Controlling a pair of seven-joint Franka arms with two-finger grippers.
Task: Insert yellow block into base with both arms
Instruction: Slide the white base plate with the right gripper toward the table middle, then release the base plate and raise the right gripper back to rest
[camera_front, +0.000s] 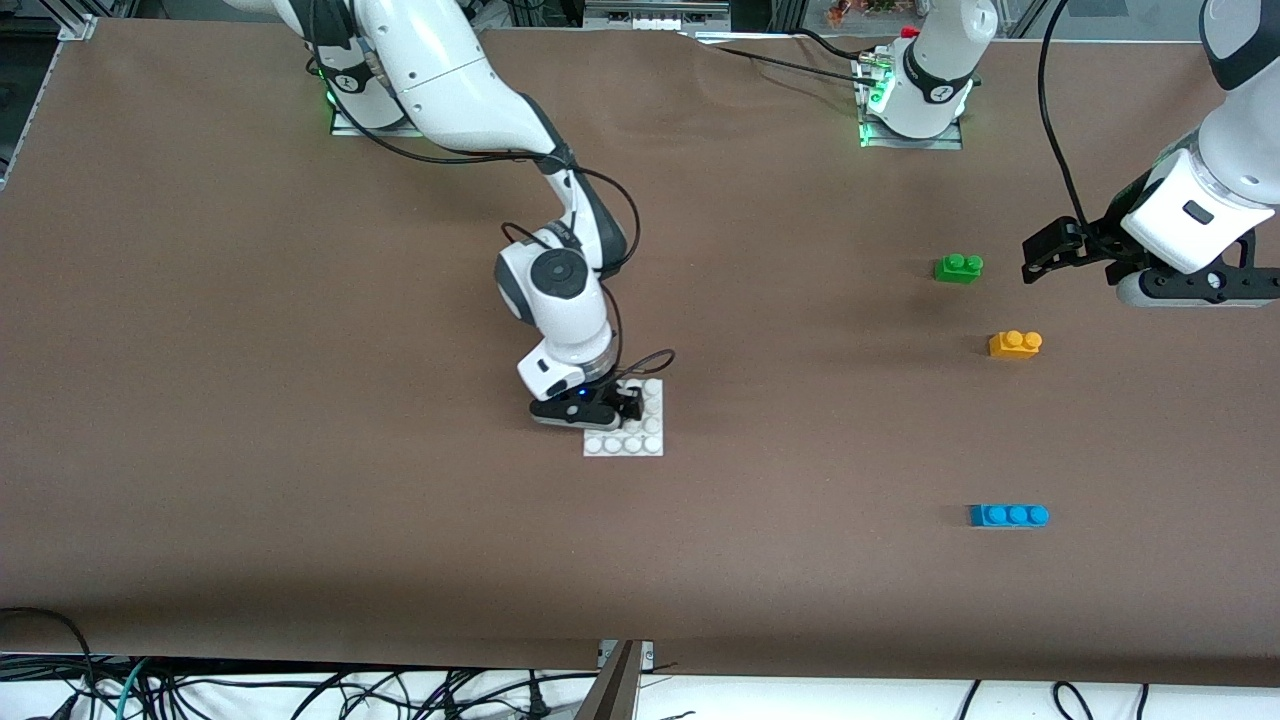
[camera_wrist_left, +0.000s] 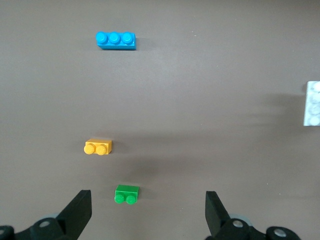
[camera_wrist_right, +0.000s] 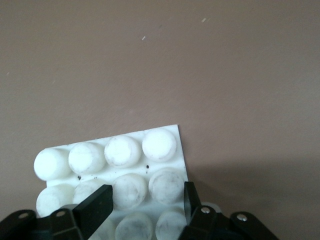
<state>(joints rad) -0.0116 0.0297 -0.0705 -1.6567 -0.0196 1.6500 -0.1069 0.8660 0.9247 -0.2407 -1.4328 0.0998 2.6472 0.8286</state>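
The right gripper (camera_front: 628, 405) is clamping one white base (camera_front: 640, 436). The left gripper (camera_wrist_left: 147, 210) is hovering wide open, holding nothing, near three bricks: green (camera_front: 958, 267), yellow block (camera_front: 1015, 344), blue (camera_front: 1008, 515), all toward the left arm's end from the base.

A brown mat covers the bench (camera_front: 300, 500) under even light. Below its edge nearest the front camera, black cables (camera_front: 300, 690) tangle on a white floor. Aluminium framing (camera_front: 640, 12) lines its top edge.
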